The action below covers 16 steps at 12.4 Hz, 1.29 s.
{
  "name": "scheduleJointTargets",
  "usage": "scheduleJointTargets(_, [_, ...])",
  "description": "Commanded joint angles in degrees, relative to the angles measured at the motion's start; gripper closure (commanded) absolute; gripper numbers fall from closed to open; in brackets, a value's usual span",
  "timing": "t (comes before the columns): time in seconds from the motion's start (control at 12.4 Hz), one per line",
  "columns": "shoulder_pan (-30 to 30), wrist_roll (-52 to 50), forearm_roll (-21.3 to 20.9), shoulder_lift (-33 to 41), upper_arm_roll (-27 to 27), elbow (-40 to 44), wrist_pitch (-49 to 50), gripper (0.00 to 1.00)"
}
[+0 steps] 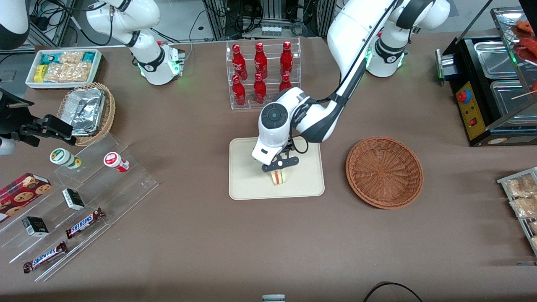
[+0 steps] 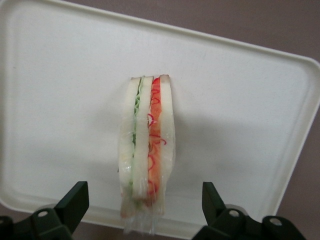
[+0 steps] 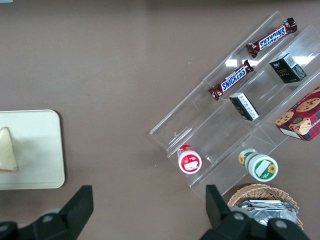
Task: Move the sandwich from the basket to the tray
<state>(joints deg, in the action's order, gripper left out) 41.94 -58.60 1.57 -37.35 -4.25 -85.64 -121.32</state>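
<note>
Sandwich (image 2: pixel 147 145) on edge on tray (image 1: pixel 247 184); wrist view alone shows tool (image 2: pixel 145 210) spread, not touching.

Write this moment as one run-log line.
gripper: open, over tray | sandwich: on tray, released | basket: empty | step: placement done
</note>
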Motion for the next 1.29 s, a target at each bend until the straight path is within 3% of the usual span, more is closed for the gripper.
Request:
scheduleJointTargets(0.0, [0.34,2.15,-0.25,5.43,0.73,-0.93,6.16,0.0])
scheduleJointTargets(0.32, [-1.5,7.79,-3.59,11.06,4.24,-1.2,20.39,0.0])
scheduleJointTargets(0.48, [-5.61,11.11,-3.77,14.04,5.13,-1.64,25.24,0.0])
scheduleJointTargets(0.97, [-15.99,31.41,-3.86,23.71,5.13,-11.55,25.96,0.0])
scheduleJointTargets(1.21, [-18.64,35.39,-3.95,26.53,5.21,-13.41,26.48,0.0])
